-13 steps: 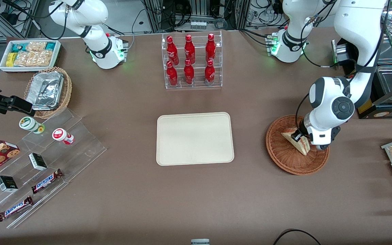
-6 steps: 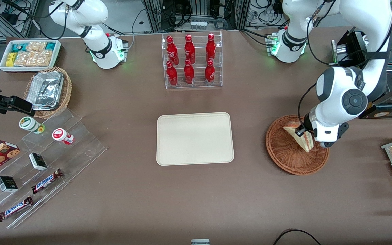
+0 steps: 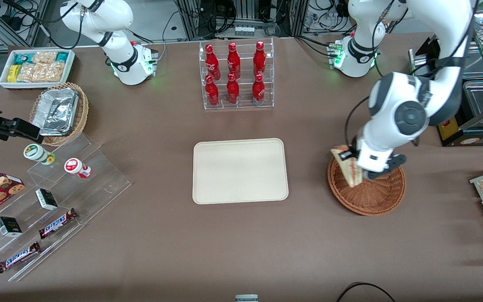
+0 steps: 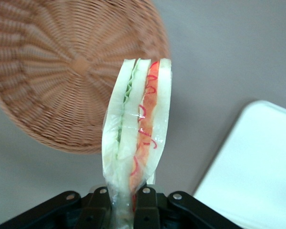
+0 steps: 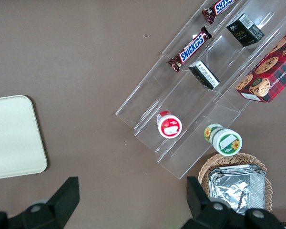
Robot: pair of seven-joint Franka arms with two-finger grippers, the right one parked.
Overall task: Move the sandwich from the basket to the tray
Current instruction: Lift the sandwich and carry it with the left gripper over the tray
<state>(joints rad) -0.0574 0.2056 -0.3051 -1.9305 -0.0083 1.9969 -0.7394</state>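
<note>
Left arm's gripper [image 4: 126, 202] pinching clear-wrapped triangular white-bread sandwich [image 4: 136, 129], raised above round reddish-brown wicker basket [image 3: 371, 197], fingertips partly cut off, flat cream-beige rectangular tray [image 3: 240, 170] bare.

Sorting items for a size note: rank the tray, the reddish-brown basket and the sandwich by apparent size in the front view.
1. tray
2. basket
3. sandwich, held above the basket by the gripper, so slightly nearer the camera; still plainly smallest.

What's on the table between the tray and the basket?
Nothing: the front view shows bare table between tray and basket. The gripper holds the sandwich above the basket's rim.
</note>
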